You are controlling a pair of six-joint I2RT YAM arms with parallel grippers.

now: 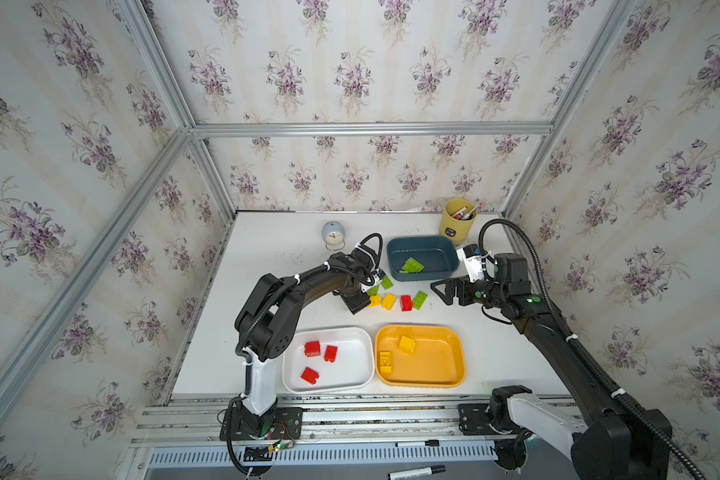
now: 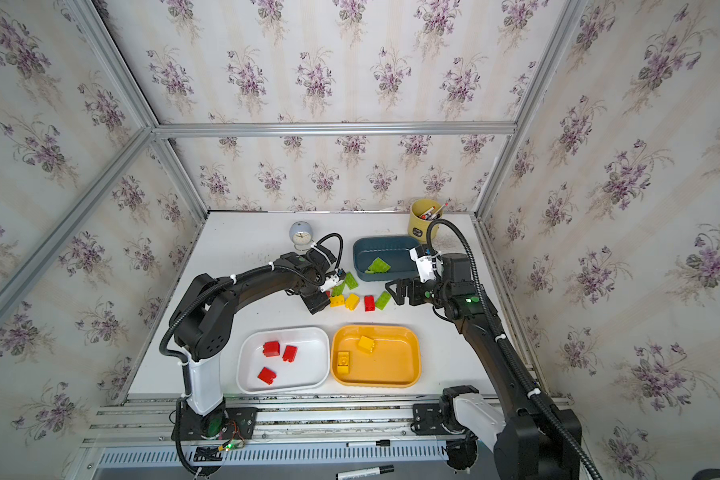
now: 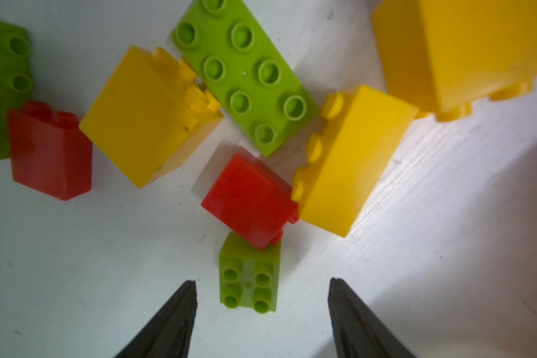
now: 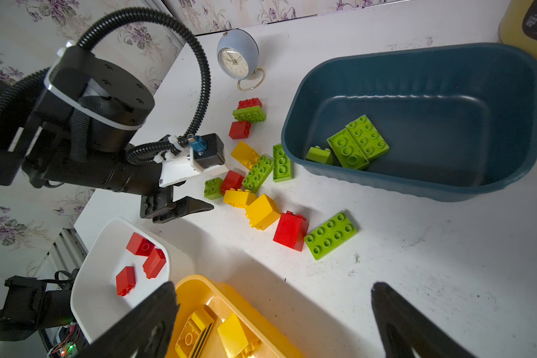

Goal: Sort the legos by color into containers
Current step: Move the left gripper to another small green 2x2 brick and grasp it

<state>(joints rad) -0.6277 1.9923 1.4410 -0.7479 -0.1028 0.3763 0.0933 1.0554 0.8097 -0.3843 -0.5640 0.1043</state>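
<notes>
Left gripper [image 3: 262, 282] part open, astride small green brick [image 3: 248, 276] in the loose pile beside the teal tray [image 1: 433, 253], nothing held; right gripper [image 1: 442, 292] wide, empty. Risk: red brick [image 3: 250, 201] touching the green one, likely dragged along on closing. Contact clear from left wrist; hidden in both top views.

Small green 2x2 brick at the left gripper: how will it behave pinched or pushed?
The small green brick looks like hard moulded plastic with flat sides: probably stiff and light, though glossy, so a corner grip might slip. Boxy, so pushed it should slide on the white table, not roll. The red brick seems to lean on it and would likely shift.
</notes>
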